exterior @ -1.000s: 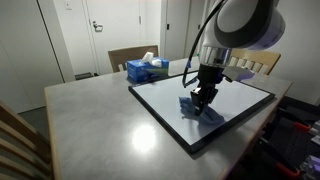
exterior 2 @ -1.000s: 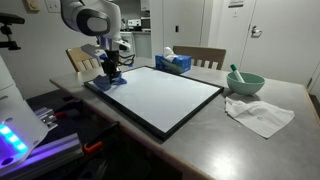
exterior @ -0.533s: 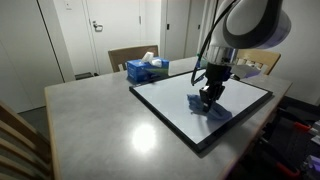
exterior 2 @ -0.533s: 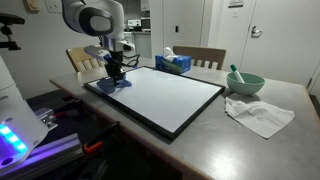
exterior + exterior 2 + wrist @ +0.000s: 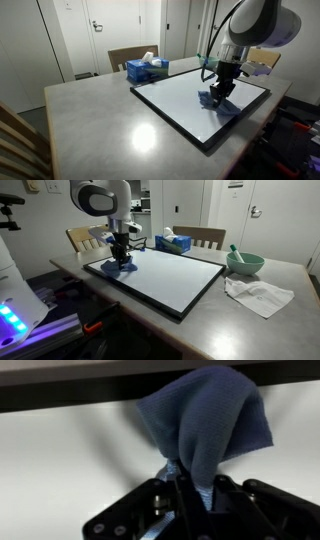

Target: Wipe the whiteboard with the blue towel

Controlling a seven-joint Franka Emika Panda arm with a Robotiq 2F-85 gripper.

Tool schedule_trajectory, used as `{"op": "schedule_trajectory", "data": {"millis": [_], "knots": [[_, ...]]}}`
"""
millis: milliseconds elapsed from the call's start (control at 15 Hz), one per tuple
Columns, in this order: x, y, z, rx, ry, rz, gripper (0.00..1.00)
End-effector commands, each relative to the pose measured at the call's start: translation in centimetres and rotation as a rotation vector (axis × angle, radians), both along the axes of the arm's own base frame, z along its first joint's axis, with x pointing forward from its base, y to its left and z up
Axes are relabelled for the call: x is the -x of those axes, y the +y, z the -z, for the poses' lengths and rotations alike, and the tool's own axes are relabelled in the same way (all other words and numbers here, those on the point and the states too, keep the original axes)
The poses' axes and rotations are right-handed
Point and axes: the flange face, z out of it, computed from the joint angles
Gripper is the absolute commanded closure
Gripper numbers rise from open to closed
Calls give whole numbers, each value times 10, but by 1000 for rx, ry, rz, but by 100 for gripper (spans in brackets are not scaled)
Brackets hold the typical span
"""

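The whiteboard (image 5: 190,100) (image 5: 170,275) lies flat on the grey table, white with a thin black frame. My gripper (image 5: 222,93) (image 5: 122,260) (image 5: 192,490) is shut on the blue towel (image 5: 215,100) (image 5: 120,268) (image 5: 205,420) and presses it down onto the board near one of its edges. In the wrist view the cloth bunches up out of the jaws and spreads over the white surface, close to the black frame (image 5: 70,390).
A blue tissue box (image 5: 147,69) (image 5: 174,243) stands just beyond the board. A green bowl (image 5: 244,262) and a crumpled white cloth (image 5: 260,292) sit on the table (image 5: 90,120). Wooden chairs (image 5: 130,55) stand along the table's sides.
My gripper has dragged the blue towel across the whiteboard along its edge, away from the corner where it was a second ago. It has stayed shut on the cloth.
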Motion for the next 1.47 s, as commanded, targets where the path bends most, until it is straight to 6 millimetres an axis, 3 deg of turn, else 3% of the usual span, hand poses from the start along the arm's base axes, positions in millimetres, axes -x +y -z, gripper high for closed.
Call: {"op": "schedule_trajectory", "data": {"millis": [0, 67, 267, 333, 467, 1000, 1400], "knots": [[0, 0, -1, 0, 0, 1, 96], [-1, 1, -1, 0, -2, 1, 84], [-1, 1, -2, 0, -4, 1, 84], [-1, 1, -2, 0, -4, 1, 96], [0, -7, 4, 8, 11, -9, 96], [10, -66, 16, 23, 22, 16, 96], [20, -133, 27, 21, 51, 154, 96]]}}
